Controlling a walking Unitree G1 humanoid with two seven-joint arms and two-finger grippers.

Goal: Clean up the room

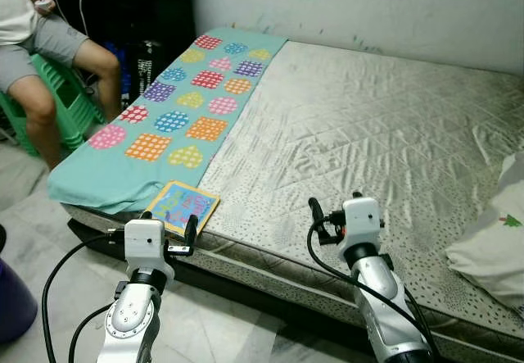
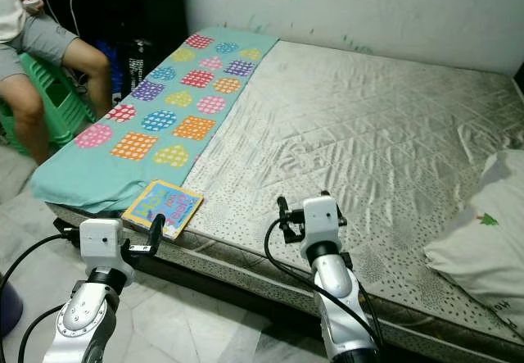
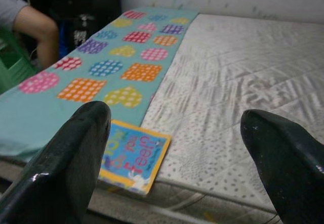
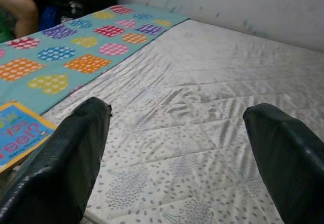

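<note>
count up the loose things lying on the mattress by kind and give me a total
Teal blanket with coloured dotted patches: 1
Blue and yellow children's book: 1
White pillow: 1
Total: 3

The clearest lettering stands on the cover of the children's book [image 3: 134,155] lying at the near edge of the bed [image 1: 352,125]. Seen right way up from the left wrist, its big colourful letters appear to include the word "Feel". The remaining words are too blurred to read.
</note>
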